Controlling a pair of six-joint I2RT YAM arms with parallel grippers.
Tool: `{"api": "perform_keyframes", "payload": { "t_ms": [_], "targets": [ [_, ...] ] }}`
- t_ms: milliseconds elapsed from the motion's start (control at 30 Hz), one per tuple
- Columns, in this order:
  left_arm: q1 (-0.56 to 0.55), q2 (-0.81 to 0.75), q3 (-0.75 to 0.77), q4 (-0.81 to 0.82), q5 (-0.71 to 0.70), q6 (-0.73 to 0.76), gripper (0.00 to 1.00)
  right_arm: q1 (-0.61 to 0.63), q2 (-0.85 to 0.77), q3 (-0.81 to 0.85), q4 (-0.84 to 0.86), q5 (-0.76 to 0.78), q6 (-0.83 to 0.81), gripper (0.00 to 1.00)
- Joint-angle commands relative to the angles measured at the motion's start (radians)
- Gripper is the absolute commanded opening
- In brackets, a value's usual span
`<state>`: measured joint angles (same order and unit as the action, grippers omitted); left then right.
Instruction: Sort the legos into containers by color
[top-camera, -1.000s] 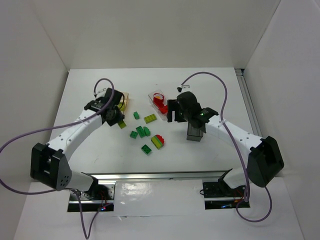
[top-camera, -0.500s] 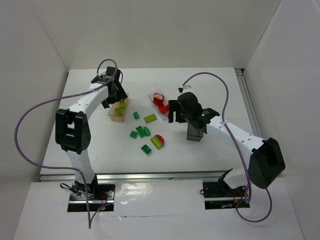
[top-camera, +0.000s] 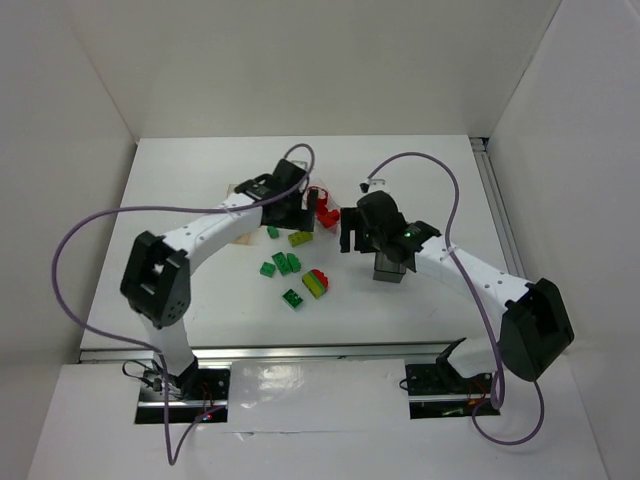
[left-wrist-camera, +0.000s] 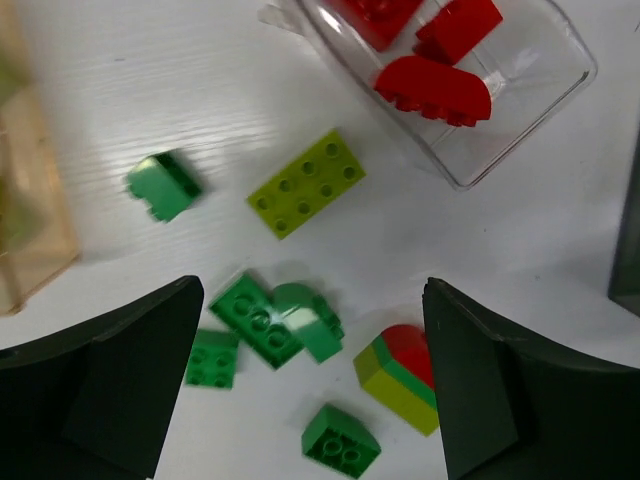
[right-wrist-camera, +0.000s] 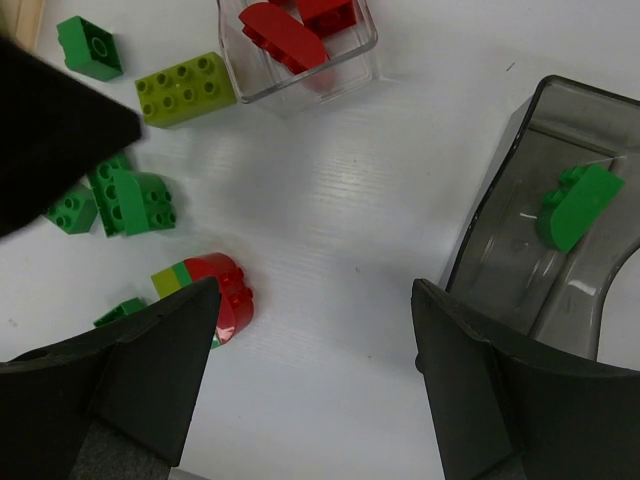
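Both grippers hang open and empty over the middle of the table. My left gripper (top-camera: 295, 212) (left-wrist-camera: 312, 300) is above loose legos: a yellow-green brick (left-wrist-camera: 305, 183), a lone green brick (left-wrist-camera: 165, 187), a green cluster (left-wrist-camera: 270, 320), another green brick (left-wrist-camera: 340, 440) and a red, green and yellow stack (left-wrist-camera: 405, 375). The clear container (left-wrist-camera: 545, 70) holds red bricks (left-wrist-camera: 432, 88). The tan container (left-wrist-camera: 35, 240) sits at the left edge of that view. My right gripper (top-camera: 352, 232) (right-wrist-camera: 315, 300) hovers over bare table beside the dark grey container (right-wrist-camera: 510, 250), which holds a green brick (right-wrist-camera: 578, 205).
The left arm's white links (top-camera: 210, 228) reach across the tan container's spot. Its black wrist (right-wrist-camera: 50, 130) blocks the left of the right wrist view. White walls close in the table on three sides. A cable loops off each arm.
The left arm has swung right from the tan container to the loose bricks, and its gripper has opened. The right arm has barely moved.
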<state>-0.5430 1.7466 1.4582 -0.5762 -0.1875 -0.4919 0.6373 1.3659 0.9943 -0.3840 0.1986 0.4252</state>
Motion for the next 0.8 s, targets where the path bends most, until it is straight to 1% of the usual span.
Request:
{"api": "perform_keyframes", "payload": {
  "t_ms": [0, 67, 133, 200, 333, 433, 467, 533, 600, 667, 767],
  "targets": [
    [-0.04, 0.155, 0.051, 0.006, -0.012, 0.115, 0.99, 0.009, -0.057, -0.002, -0.013, 0.018, 0.009, 0.84],
    [-0.051, 0.198, 0.071, -0.004, -0.012, 0.105, 0.99, 0.009, -0.07, -0.002, -0.013, 0.027, 0.009, 0.84],
    [-0.051, 0.224, 0.059, 0.028, -0.021, 0.105, 0.99, 0.009, -0.08, -0.002, -0.024, 0.027, 0.009, 0.84],
    [-0.06, 0.237, 0.059, 0.038, -0.061, 0.105, 0.99, 0.009, -0.09, -0.002, -0.033, 0.036, 0.009, 0.84],
    [-0.06, 0.26, 0.077, 0.038, -0.093, 0.105, 0.98, 0.009, -0.09, -0.002, -0.033, 0.036, 0.009, 0.84],
    [-0.06, 0.324, 0.12, 0.038, -0.093, 0.124, 0.97, -0.001, -0.09, -0.011, -0.033, 0.036, 0.018, 0.84],
    [-0.049, 0.364, 0.157, 0.038, -0.093, 0.124, 0.97, -0.001, -0.09, -0.011, -0.033, 0.036, 0.018, 0.84],
    [-0.04, 0.401, 0.194, 0.0, -0.093, 0.124, 0.96, -0.001, -0.09, -0.011, -0.033, 0.036, 0.018, 0.84],
    [-0.028, 0.422, 0.22, -0.001, -0.082, 0.124, 0.96, -0.001, -0.09, -0.011, -0.033, 0.027, 0.018, 0.84],
    [-0.018, 0.422, 0.22, -0.001, -0.082, 0.124, 0.95, -0.001, -0.09, -0.02, -0.033, 0.027, 0.018, 0.84],
    [-0.018, 0.422, 0.22, -0.001, -0.092, 0.115, 0.87, -0.001, -0.09, -0.02, -0.033, 0.036, 0.018, 0.84]
  ]
}}
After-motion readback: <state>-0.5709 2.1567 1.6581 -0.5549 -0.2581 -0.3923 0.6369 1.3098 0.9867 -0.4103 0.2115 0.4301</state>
